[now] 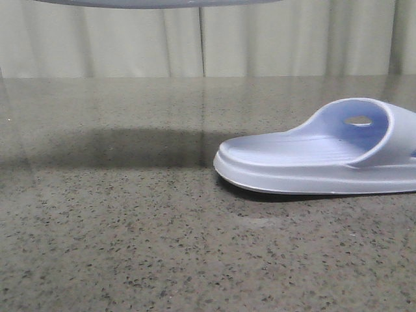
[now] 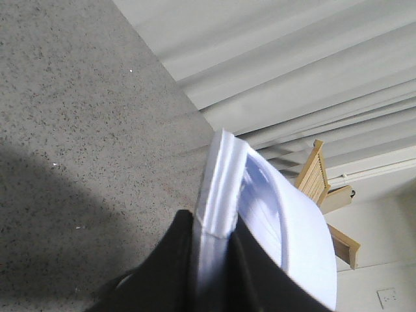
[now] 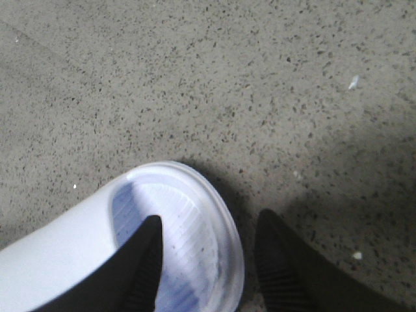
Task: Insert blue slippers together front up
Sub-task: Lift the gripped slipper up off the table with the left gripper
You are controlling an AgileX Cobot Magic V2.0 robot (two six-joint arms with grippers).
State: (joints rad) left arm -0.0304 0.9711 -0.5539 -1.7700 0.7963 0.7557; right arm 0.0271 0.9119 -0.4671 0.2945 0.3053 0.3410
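Note:
One pale blue slipper (image 1: 318, 156) lies sole down on the speckled table at the right of the front view, its strap toward the right edge. My right gripper (image 3: 210, 220) is open and straddles a rounded end of this slipper (image 3: 195, 195): one finger (image 3: 146, 260) is over the ribbed footbed, the other (image 3: 279, 260) is outside the rim above the table. My left gripper (image 2: 214, 237) is shut on the thick sole edge of the second slipper (image 2: 286, 221) and holds it on edge above the table. Neither gripper shows in the front view.
The speckled grey stone table (image 1: 130, 227) runs back to a pale curtain (image 1: 195, 39). A grey-blue edge (image 1: 156, 2) crosses the top of the front view. A wooden chair (image 2: 317, 174) stands beyond the table. Small white crumbs (image 3: 353, 82) lie on the table.

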